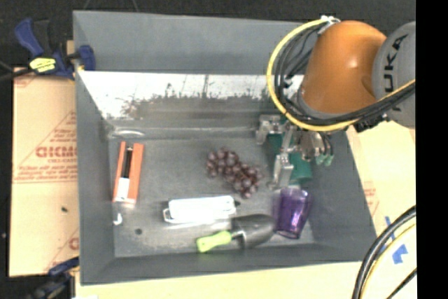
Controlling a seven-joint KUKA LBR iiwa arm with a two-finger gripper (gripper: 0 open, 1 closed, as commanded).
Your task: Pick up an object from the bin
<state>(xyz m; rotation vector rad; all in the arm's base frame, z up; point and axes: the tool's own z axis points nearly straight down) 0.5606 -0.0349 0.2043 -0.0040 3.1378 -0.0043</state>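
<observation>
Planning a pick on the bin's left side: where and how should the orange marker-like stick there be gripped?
Probably best: grip the orange stick at its middle, across its narrow width, coming straight down from above. It lies flat and alone on the bin floor, long axis running up-down in the view, with nothing lying against either long side.

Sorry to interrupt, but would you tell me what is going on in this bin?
The robot arm's gripper is low in the grey bin, on the view's right side, beside a bunch of dark grapes and a purple cup. Whether it holds anything cannot be told. An orange marker, a white flat thing and a green-handled tool lie apart from it.
</observation>
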